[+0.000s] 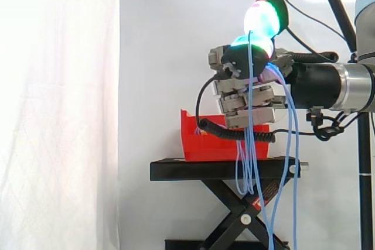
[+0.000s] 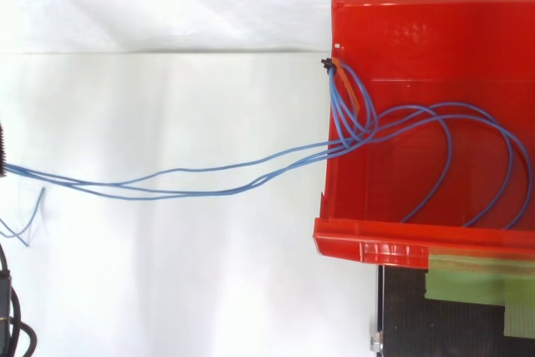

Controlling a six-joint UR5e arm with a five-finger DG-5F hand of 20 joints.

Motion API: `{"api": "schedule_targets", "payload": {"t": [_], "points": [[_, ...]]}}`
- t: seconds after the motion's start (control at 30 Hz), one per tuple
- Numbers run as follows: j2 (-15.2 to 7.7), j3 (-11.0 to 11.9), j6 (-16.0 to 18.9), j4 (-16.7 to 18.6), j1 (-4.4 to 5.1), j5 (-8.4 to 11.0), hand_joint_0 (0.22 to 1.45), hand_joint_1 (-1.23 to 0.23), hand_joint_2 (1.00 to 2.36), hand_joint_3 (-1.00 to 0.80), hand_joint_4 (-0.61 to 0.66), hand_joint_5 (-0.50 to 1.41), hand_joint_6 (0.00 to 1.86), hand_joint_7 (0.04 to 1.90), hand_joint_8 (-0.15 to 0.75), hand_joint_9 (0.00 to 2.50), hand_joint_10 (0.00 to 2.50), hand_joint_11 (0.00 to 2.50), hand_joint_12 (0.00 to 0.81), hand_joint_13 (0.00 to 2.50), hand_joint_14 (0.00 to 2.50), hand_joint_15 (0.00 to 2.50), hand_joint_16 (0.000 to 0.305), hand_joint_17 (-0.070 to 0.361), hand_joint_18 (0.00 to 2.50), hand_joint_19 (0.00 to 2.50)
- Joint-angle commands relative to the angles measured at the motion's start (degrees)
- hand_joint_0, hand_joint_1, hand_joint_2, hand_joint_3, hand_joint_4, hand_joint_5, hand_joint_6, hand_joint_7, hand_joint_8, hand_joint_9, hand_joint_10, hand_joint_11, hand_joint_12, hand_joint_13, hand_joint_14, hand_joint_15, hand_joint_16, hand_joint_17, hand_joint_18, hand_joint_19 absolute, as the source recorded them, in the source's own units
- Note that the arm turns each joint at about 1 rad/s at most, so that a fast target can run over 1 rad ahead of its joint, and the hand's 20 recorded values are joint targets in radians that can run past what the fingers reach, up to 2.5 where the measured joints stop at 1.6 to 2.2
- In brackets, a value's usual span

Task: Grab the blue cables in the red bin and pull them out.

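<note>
The hand hovers above and just right of the red bin, its fingers curled and its glowing green fingertips raised. It is shut on the blue cables, which run up between the pads and hang in long strands in front of the bin and stand. From above, the blue cables run slack from the left edge of the picture to the bin's left wall. They bunch near a dark tie and form loops on the bin floor.
The bin rests on a black scissor stand before the pale wall. Green tape lies on the stand top beside the bin's front rim. A camera pole stands at the far right.
</note>
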Motion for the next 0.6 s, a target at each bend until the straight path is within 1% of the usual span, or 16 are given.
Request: {"api": "schedule_targets", "payload": {"t": [0.0,0.13,0.2,0.23,0.27,0.3,0.33,0.37,0.47,0.5,0.57], "points": [[0.01,-0.01,2.72,-0.2,0.2,1.84,0.91,-0.96,1.0,-1.0,-0.03,1.07,0.25,0.94,0.178,1.61,0.02,1.75,0.248,1.48,1.32,1.57,0.038,0.086,1.28,1.39],[-0.08,-0.09,1.22,-0.2,0.2,2.1,0.91,-0.96,1.0,-1.0,-0.03,1.07,0.25,0.95,0.18,1.61,0.02,1.75,0.248,1.48,1.31,1.57,0.038,0.084,1.28,1.4],[-0.26,-0.27,0.08,-0.46,0.2,2.8,0.91,-0.96,1.0,-1.0,-0.03,1.07,0.25,0.95,0.178,1.61,0.02,1.75,0.249,1.48,1.31,1.58,0.038,0.085,1.28,1.39],[-0.26,-1.76,-0.62,-0.46,0.29,3.94,0.91,-0.96,1.0,-1.0,-0.02,1.07,0.25,0.95,0.179,1.61,0.02,1.75,0.248,1.48,1.31,1.57,0.038,0.086,1.28,1.39],[-0.26,-2.29,-0.62,-0.29,0.29,4.21,0.91,-0.96,1.0,-1.0,-0.03,1.07,0.25,0.95,0.164,1.61,0.02,1.75,0.24,1.48,1.31,1.57,0.038,0.085,1.27,1.38],[-0.26,-2.99,-0.62,-0.2,0.2,4.38,0.91,-0.96,1.0,-1.0,-0.02,1.07,0.25,0.95,0.182,1.61,0.02,1.75,0.248,1.48,1.31,1.57,0.038,0.086,1.28,1.39],[-0.26,-4.58,-0.54,0.68,0.2,4.65,0.91,-0.96,1.0,-1.0,-0.03,1.07,0.25,0.95,0.173,1.61,0.02,1.76,0.249,1.48,1.31,1.58,0.038,0.085,1.28,1.39],[-0.26,-5.19,-0.45,1.91,0.29,4.65,0.91,-0.96,1.0,-1.0,-0.03,1.07,0.25,0.95,0.18,1.61,0.02,1.75,0.248,1.48,1.31,1.57,0.038,0.086,1.27,1.39],[-0.26,-5.19,-0.45,3.4,0.2,4.65,0.91,-0.96,1.0,-1.0,-0.03,1.07,0.25,0.94,0.171,1.61,0.03,1.77,0.251,1.48,1.31,1.57,0.038,0.085,1.27,1.39],[-0.26,-5.19,-0.71,4.02,-0.07,4.56,0.91,-0.96,1.0,-1.0,-0.03,1.07,0.25,0.94,0.174,1.61,0.03,1.76,0.248,1.48,1.31,1.57,0.038,0.084,1.27,1.39],[-0.26,-5.19,-1.33,3.84,-0.15,4.38,0.91,-0.96,1.0,-1.0,-0.03,1.07,0.25,0.94,0.181,1.61,0.02,1.75,0.248,1.48,1.3,1.57,0.038,0.085,1.27,1.4]]}}
